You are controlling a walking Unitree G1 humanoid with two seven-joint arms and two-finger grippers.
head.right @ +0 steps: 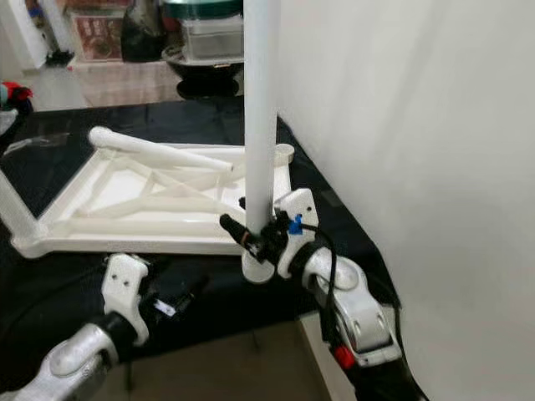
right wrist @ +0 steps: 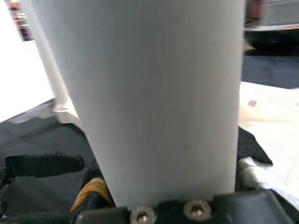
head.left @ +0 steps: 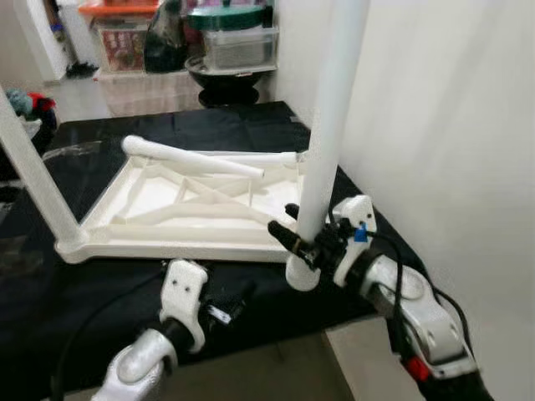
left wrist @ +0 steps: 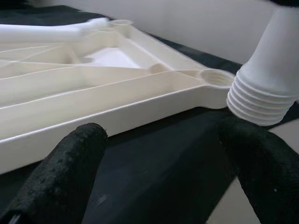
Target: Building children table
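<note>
- A black cloth covers the low table, which sits against a plain white wall on the right; bare floor shows at the near edge.
- At the far left, 1 white leg stands upright in the near left corner of the upturned tabletop, a white plastic panel lying ribs-up on the cloth.
- Beyond the table at the left, a heap of coloured things lies on the floor; further back stand clear storage boxes with an orange lid, and a round black stand carrying a clear tub with a green lid.
- A loose leg lies slantwise across the far part of the tabletop, resting on its ribs.
- The left claw hovers low over the cloth just in front of the tabletop's near edge, its 2 black fingers spread wide with nothing between them.
- In the left wrist view, the threaded socket at the near right corner of the tabletop is unfilled.
- The right claw is clamped on a third leg, held nearly upright close to the wall; the threaded end hangs just beside that socket, off the corner and above the cloth.
- This upright leg crosses in front of the tabletop's right edge and hides part of it.
</note>
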